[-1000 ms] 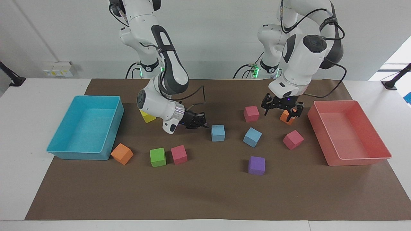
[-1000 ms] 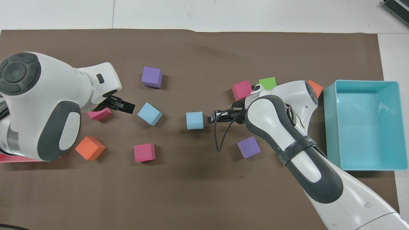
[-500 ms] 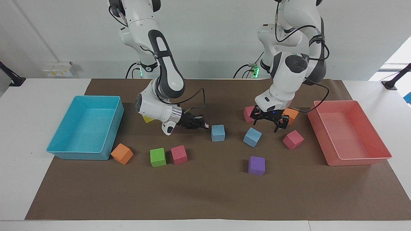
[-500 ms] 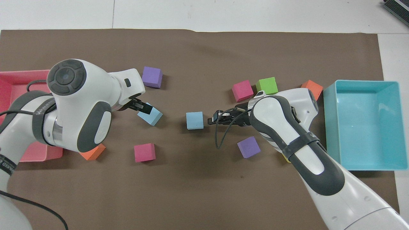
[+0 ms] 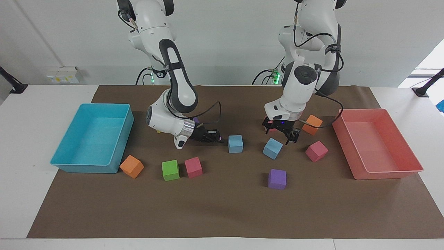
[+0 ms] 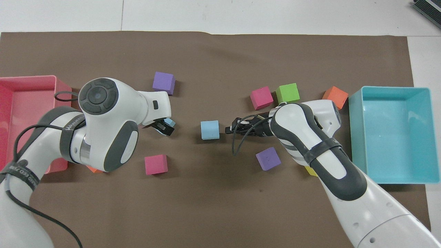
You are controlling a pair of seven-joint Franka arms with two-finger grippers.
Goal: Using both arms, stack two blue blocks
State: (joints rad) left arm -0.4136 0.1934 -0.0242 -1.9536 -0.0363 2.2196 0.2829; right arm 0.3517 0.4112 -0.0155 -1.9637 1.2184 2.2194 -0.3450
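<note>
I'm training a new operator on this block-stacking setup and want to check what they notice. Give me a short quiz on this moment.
1. True or false: one blue block already sits on the other blue block.
2. Which gripper is open? A) the left gripper, over a blue block. B) the right gripper, low beside a blue block.
3. Fill in: the tray at the right arm's end of the table is ___ in colour.

Key:
1. False. Both lie apart on the brown mat.
2. A.
3. Turquoise.
</note>
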